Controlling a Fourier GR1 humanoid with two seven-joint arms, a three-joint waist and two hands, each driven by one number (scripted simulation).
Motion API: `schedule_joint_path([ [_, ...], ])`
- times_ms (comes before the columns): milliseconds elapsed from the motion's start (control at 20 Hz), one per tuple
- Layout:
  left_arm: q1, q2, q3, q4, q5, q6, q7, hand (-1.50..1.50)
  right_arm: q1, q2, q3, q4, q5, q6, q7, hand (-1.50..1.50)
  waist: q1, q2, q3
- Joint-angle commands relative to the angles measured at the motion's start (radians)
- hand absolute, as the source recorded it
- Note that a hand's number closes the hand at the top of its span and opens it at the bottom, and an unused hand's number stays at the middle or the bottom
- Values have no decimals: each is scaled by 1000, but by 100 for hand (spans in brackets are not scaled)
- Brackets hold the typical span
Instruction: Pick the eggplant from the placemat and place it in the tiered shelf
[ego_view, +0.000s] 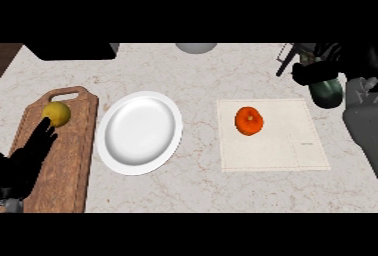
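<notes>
While gripped, glossy dark eggplant (325, 93), right hand (316, 70)

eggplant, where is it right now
In the head view the eggplant is at the upper right, held by the right hand, past the placemat's top right corner.

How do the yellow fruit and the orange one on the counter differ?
The yellow fruit lies on the wooden cutting board at the left; the orange fruit lies on the pale placemat at the right. The left hand has straight fingers reaching up to the yellow fruit; nothing is near the orange fruit. Both are small and roundish.
</notes>
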Motion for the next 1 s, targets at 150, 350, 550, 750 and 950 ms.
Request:
schedule_joint_path([
  [150, 43, -15, 6, -17, -9, -15, -13, 0, 37, -63, -142, -331, -32, 59, 181, 150, 6, 3, -1],
  [350, -47, -24, 21, 32, -18, -20, -2, 0, -64, -98, -218, -343, -61, 136, 234, 150, 13, 7, -2],
  [550, -27, -20, 3, -19, -38, -20, 50, 0, -158, -115, -204, -315, 12, 147, 261, 150, 25, 8, -2],
  [750, 2, -9, 23, -12, -28, -50, 22, 0, -171, -209, -248, -209, 35, 195, 175, 150, 26, 9, -2],
  [950, -48, -33, 19, -11, -43, -21, 45, 0, -252, -259, -241, -157, 20, 297, 191, 150, 23, 9, -2],
])
